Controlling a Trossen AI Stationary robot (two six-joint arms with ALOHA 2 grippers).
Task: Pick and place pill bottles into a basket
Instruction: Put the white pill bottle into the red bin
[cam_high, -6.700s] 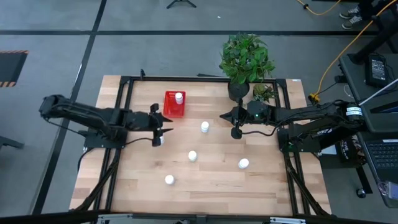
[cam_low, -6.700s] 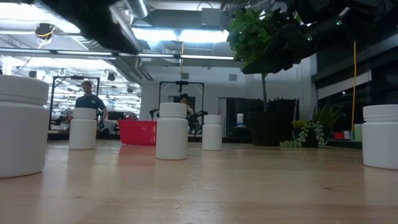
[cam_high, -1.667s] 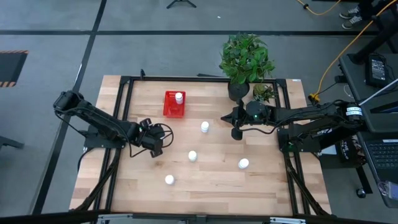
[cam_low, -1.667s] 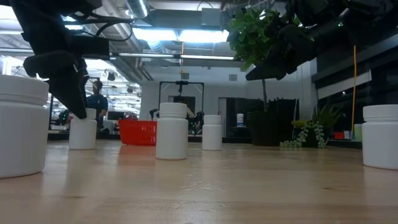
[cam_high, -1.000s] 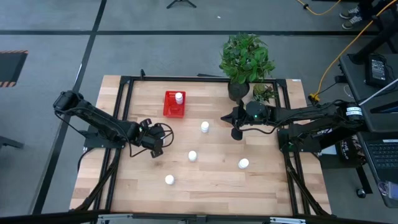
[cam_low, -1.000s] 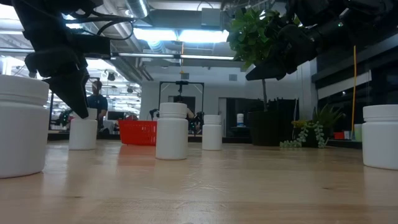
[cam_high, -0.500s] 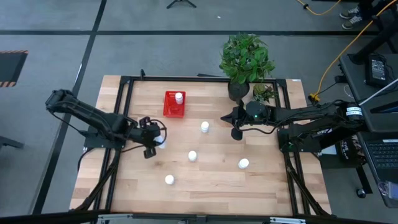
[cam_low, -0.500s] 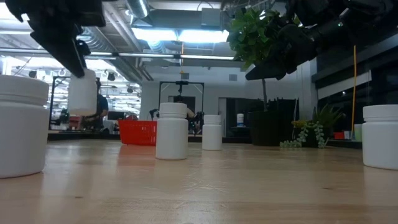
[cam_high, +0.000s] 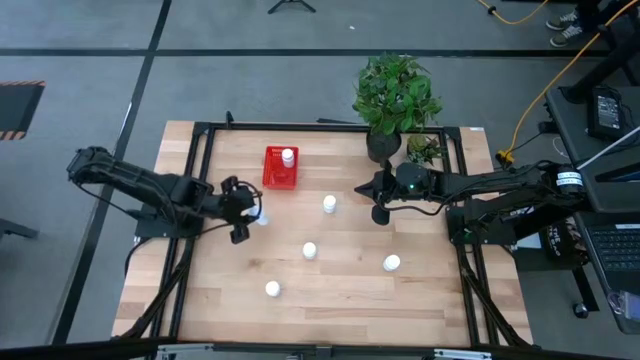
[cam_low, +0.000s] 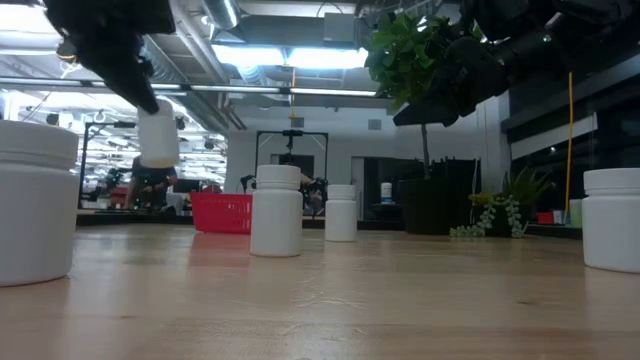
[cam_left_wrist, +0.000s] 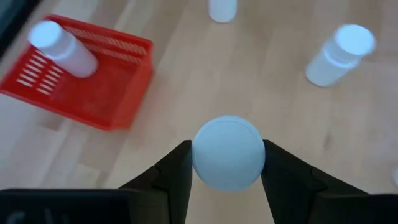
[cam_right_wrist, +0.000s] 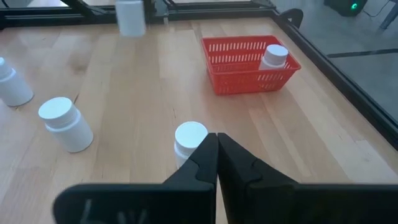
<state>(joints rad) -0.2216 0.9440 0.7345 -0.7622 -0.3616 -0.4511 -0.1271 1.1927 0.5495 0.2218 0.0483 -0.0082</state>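
My left gripper (cam_high: 252, 214) is shut on a white pill bottle (cam_left_wrist: 227, 152), which hangs in the air (cam_low: 158, 138) near the red basket (cam_high: 281, 168). One pill bottle (cam_high: 288, 156) stands in the basket's far right corner (cam_left_wrist: 62, 46). Several more pill bottles stand on the wooden table: (cam_high: 329, 204), (cam_high: 310, 250), (cam_high: 391, 263). My right gripper (cam_high: 380, 213) hovers shut over the table's right half, in front of the plant pot, touching nothing (cam_right_wrist: 216, 152). My left gripper pinches the bottle between its two fingers (cam_left_wrist: 176, 169), one on each side of its upper body just below the cap (cam_left_wrist: 199, 165). The fingers slant down from the table's left. The bottle hangs below them, cap up, clear of the table.
A dark pot with a leafy plant (cam_high: 392, 98) and a small plant (cam_high: 425, 150) stand at the far right. Black frame rails (cam_high: 200, 160) border the table's left, far and right sides. A person (cam_low: 150, 185) shows in the room beyond.
My left gripper has risen and gone toward the far edge and the basket, tipping somewhat. The bottle in its fingers, which stood on the table a second ago, is now lifted clear. My right gripper has kept still.
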